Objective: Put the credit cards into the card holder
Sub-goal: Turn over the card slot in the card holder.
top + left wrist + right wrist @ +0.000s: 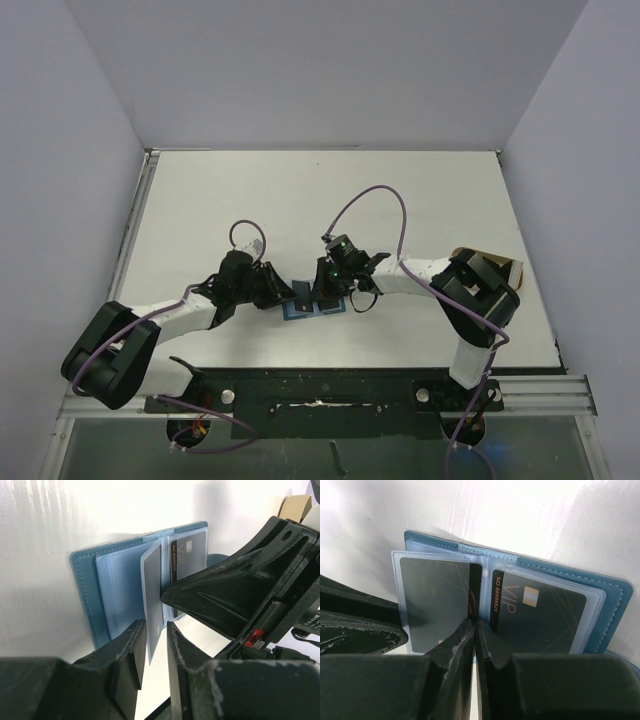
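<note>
The left gripper (155, 630) narrowly brackets an upright sleeve leaf (152, 575) holding a dark card (437, 600); whether it truly pinches is unclear. The right gripper (474, 625), nearly closed and empty, meets the fold of the open card holder (615, 592) just beyond, with a VIP card (540, 610) to its right.

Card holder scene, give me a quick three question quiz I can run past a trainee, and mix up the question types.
1. True or false: the card holder is folded shut.
2. In the right wrist view, which word is printed on the right-hand card? A) VIP B) GOLD C) DEBIT
3. Complete: between the fingers of the left gripper stands a ____.
Key: 1 false, it lies open; 2 A; 3 clear sleeve with a card in it.
</note>
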